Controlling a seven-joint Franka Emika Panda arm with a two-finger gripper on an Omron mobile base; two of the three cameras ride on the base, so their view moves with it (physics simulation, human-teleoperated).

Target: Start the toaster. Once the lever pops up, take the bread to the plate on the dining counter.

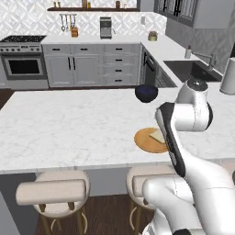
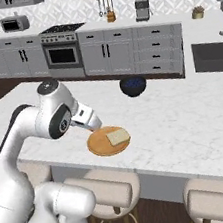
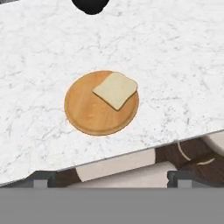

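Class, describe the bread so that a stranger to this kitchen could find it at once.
Start at the dining counter, the long white marble top. Near its front edge lies the plate, a flat tan disc. The bread is the pale slice on its rim, unlike the dark bowl further back.

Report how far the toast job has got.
Done, by the look of it: the bread lies flat on the plate on the dining counter, one corner at the plate's rim. In hand: nothing; the gripper is open and empty, above the plate. Left: apparently nothing but pulling the arm away.
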